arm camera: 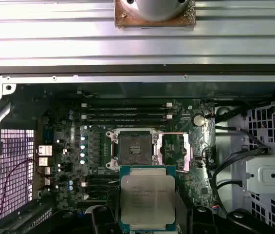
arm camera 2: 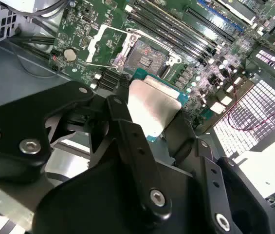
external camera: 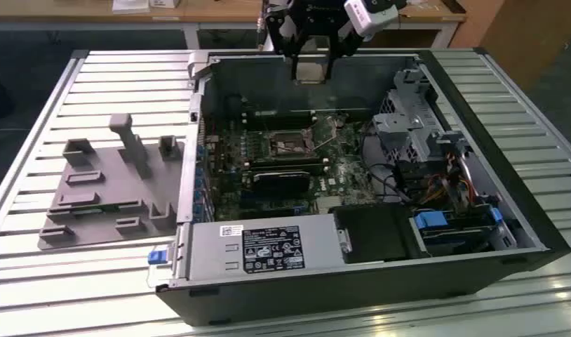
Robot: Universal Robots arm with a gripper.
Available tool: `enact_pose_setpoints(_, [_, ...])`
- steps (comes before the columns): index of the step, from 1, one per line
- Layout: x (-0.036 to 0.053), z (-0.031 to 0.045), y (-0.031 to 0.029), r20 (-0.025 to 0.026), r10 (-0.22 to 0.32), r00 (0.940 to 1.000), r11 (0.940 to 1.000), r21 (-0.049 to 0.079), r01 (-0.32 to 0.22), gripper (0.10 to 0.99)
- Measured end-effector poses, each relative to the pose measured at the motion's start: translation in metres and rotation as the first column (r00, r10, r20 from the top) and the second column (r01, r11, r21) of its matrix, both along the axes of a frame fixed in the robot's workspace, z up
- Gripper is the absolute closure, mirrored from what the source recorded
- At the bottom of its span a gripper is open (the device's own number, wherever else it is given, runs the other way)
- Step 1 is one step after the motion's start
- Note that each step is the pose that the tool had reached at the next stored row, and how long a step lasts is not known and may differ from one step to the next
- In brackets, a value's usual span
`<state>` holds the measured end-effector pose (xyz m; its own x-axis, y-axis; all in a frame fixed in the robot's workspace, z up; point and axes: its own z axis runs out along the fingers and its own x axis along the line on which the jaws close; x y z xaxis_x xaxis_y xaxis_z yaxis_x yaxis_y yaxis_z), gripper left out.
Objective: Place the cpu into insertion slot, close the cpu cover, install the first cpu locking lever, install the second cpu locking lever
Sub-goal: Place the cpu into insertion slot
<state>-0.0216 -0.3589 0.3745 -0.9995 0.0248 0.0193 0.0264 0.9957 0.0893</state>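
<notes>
My gripper (external camera: 309, 69) hangs over the far wall of the open computer case and is shut on the cpu (external camera: 310, 70), a flat square chip with a silvery top. Both wrist views show the cpu (arm camera 2: 152, 105) (arm camera: 148, 197) clamped between black fingers (arm camera 2: 122, 117), well above the motherboard. The insertion slot (external camera: 290, 144) (arm camera 2: 145, 60) (arm camera: 132, 148) is a dark square socket on the board, open and bare. The cpu cover (arm camera 2: 103, 44) (arm camera: 173, 151), a thin metal frame, stands flipped open beside the slot. The cpu sits short of the slot in the first wrist view.
The case (external camera: 360, 281) lies on its side on a slatted metal table (external camera: 42, 140). A grey fixture plate (external camera: 108, 189) sits at the exterior view's left. Long memory slots (arm camera: 125, 113), a black card (external camera: 278, 184), a drive cage (external camera: 412, 119), cables (external camera: 435, 189) and a power supply (external camera: 257, 247) surround the socket.
</notes>
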Motion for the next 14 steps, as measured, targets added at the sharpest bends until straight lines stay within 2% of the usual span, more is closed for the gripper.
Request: enact_pose_setpoints(14, [0.0000, -0.0017, 0.0000, 0.0006, 0.000, 1.0000, 1.0000, 0.000, 0.000, 0.549])
